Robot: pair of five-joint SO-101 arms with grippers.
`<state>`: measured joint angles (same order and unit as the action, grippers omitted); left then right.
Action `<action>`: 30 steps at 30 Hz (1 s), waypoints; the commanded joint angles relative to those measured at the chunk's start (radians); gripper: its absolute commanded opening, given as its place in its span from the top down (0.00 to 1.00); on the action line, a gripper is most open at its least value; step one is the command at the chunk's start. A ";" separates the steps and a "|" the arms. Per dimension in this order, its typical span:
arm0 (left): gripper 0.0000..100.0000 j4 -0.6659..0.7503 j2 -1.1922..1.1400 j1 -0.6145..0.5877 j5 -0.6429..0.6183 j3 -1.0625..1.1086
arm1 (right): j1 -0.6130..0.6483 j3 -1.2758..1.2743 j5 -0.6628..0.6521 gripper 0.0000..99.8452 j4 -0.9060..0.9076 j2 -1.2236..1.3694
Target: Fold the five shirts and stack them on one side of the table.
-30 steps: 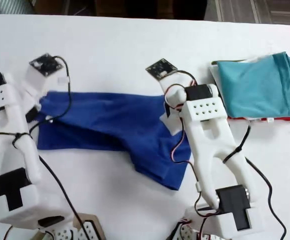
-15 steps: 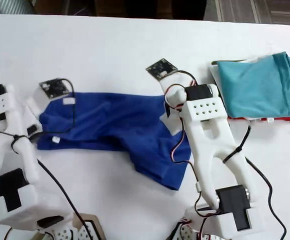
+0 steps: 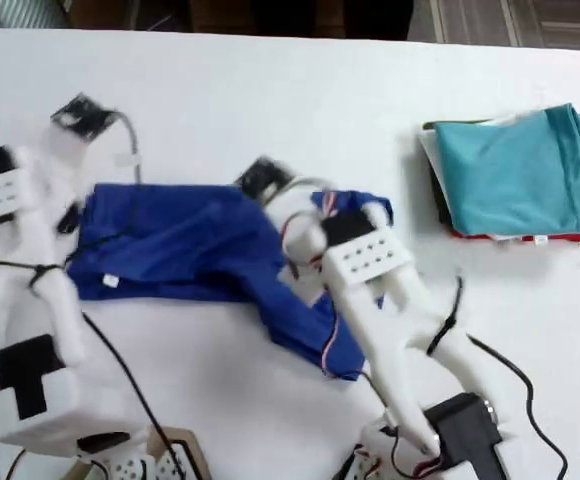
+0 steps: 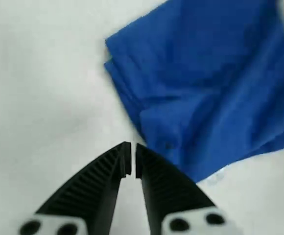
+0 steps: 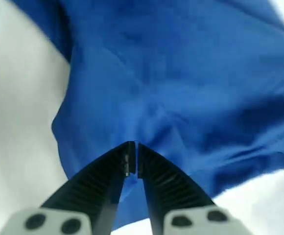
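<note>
A blue shirt (image 3: 180,245) lies partly folded across the middle of the white table (image 3: 270,90). My right gripper (image 3: 305,275) sits over the shirt's right part and is shut with nothing held, its fingertips (image 5: 131,159) above the cloth. A flap of the shirt shows past the arm on its right. My left gripper (image 3: 70,215) hangs at the shirt's left edge, shut with nothing held. In the left wrist view its tips (image 4: 131,159) are over bare table just beside the blue shirt (image 4: 205,83).
A stack of folded shirts with a teal one (image 3: 515,170) on top and a red edge (image 3: 510,237) below rests at the right side. Both arm bases and cables stand along the near edge. The far edge of the table is bare.
My right arm has swung left over the shirt's right part. My left gripper has come off the shirt's left end and lifted back a little.
</note>
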<state>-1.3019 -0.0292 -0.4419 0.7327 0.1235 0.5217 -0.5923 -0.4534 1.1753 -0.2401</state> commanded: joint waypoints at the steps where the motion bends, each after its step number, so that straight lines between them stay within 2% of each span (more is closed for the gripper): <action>1: 0.97 0.091 -0.066 0.101 -0.130 0.044 | 0.018 -0.114 0.000 0.98 -0.084 -0.048; 5: 0.97 0.189 -0.227 0.114 -0.130 0.045 | -0.007 -0.233 -0.015 0.98 -0.140 -0.047; 7: 0.97 0.181 -0.308 0.107 -0.130 -0.001 | -0.031 -0.278 -0.068 0.98 -0.145 -0.047; 13: 0.97 -0.006 -0.503 0.064 -0.130 -0.248 | -0.160 -0.388 -0.206 0.98 -0.139 -0.056; 19: 0.97 -0.161 -0.585 0.029 -0.123 -0.433 | -0.314 -0.399 -0.328 0.98 -0.140 -0.059; 24: 0.97 -0.242 -0.586 0.029 -0.121 -0.526 | -0.354 -0.331 -0.341 0.98 -0.076 -0.094; 30: 0.92 -0.313 -0.592 0.034 -0.121 -0.582 | -0.320 -0.242 -0.336 0.98 0.074 -0.315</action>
<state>-1.5965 -0.6260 -0.4035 0.6084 -0.4181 0.1826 -0.8869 -0.7864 1.1891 -0.4273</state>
